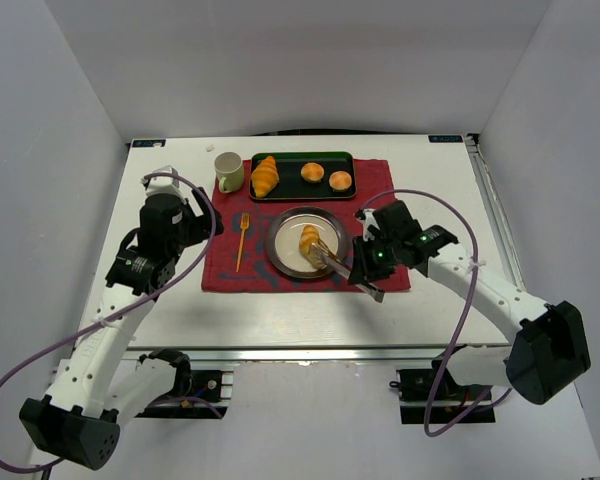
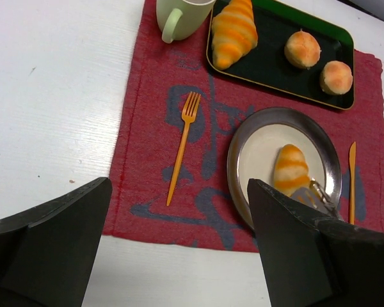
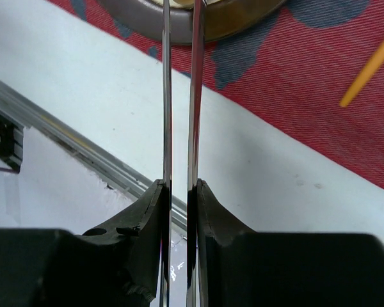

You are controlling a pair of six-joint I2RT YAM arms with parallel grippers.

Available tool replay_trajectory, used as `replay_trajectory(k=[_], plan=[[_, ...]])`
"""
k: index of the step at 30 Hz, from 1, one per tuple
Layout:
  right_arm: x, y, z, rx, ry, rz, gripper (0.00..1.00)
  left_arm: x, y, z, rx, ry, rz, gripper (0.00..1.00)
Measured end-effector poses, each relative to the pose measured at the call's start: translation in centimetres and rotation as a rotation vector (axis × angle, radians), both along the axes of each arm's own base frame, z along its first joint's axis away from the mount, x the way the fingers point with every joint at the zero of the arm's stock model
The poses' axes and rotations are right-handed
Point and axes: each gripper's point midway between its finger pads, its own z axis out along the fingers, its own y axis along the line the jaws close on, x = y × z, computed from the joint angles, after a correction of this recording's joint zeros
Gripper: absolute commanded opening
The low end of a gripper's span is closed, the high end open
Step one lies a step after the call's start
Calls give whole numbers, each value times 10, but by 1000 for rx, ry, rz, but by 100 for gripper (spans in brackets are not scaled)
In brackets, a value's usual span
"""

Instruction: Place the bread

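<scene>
Overhead, the bread (image 1: 309,238) is over the round metal plate (image 1: 283,225), which sits on the red mat (image 1: 230,272) about the middle of the table (image 1: 440,190), nearer than the black tray (image 1: 253,178) at the far edge. Its long axis runs roughly from far edge to near edge. The right gripper (image 1: 368,266) sits just off the plate's right side and is clamped on a pair of metal tongs (image 1: 337,261), which reach in from the near right so their tips meet the bread's near end. The left gripper (image 1: 192,218) hangs well apart, over the mat's left edge, so the right arm is plainly the nearer one. From the left wrist, that gripper (image 2: 179,256) stands wide open with nothing between its fingers (image 2: 57,249). Beyond them the bread (image 2: 290,167) is over the plate (image 2: 233,167), and the tongs' tip (image 2: 321,195) touches or nearly touches its near-right end; I cannot tell whether it is pinched. From the right wrist, the gripper (image 3: 179,211) squeezes the two tong blades (image 3: 166,96) close together with a slim gap between them, and they run up to the plate's rim (image 3: 128,13). The bread itself is out of this view. I cannot judge whether the bread is still held; if it is, what remains is to set it down, let the blades spread and draw them back toward the near right.
</scene>
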Motion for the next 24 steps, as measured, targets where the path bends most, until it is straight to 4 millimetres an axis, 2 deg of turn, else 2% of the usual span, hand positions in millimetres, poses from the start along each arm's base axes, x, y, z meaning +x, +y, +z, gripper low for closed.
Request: replay_trajectory(k=[4,15,22,24], plan=[[-7,9,-4,19,7,31,0,0,-2,-2,-12,3,-3,98],[-1,23,-18,26,29,37,0,0,-4,-2,-22,1,-14,98],[-2,25,-19,25,34,41,24,-1,-4,-2,-22,2,-14,98],[-2,25,-19,25,35,41,29,-1,-4,-2,-22,2,-14,98]])
